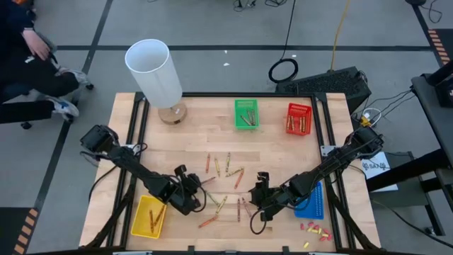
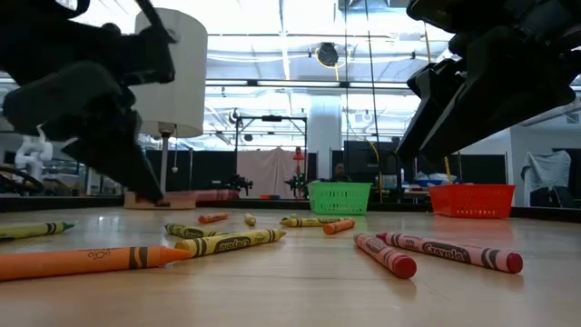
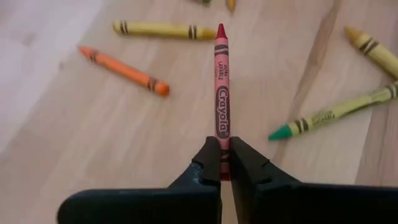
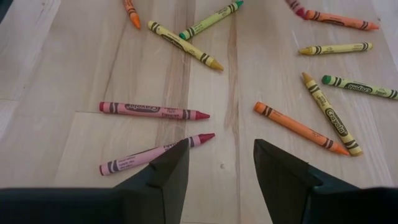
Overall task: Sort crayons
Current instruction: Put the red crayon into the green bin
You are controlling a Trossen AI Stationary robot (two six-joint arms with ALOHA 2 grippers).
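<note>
Several crayons [image 1: 228,170], red, orange, olive-yellow and green-tipped, lie loose on the wooden table's middle. My left gripper [image 1: 195,185] is near the table's near left and is shut on a red crayon [image 3: 222,87]. My right gripper [image 4: 221,163] is open and empty, just right of the middle [image 1: 255,205]. It is above the table, beside two red crayons [image 4: 152,112] that lie flat. In the low view my left gripper [image 2: 136,173] shows on the left and my right gripper [image 2: 454,100] on the right. My left gripper pinches the red crayon's flat back end [image 3: 222,142] between its two fingertips [image 3: 208,163]. The crayon lies along the fingers and sticks straight out past them, its point [image 3: 220,28] leading. Its point shows in front of an olive-yellow crayon's end [image 3: 205,32].
A green basket [image 1: 246,113] and a red basket [image 1: 299,118] stand at the far edge. A yellow basket [image 1: 150,216] stands at the near left and a blue one [image 1: 311,202] at the near right. A white lamp [image 1: 157,71] stands far left. Small stubby bits [image 1: 315,230] lie near right.
</note>
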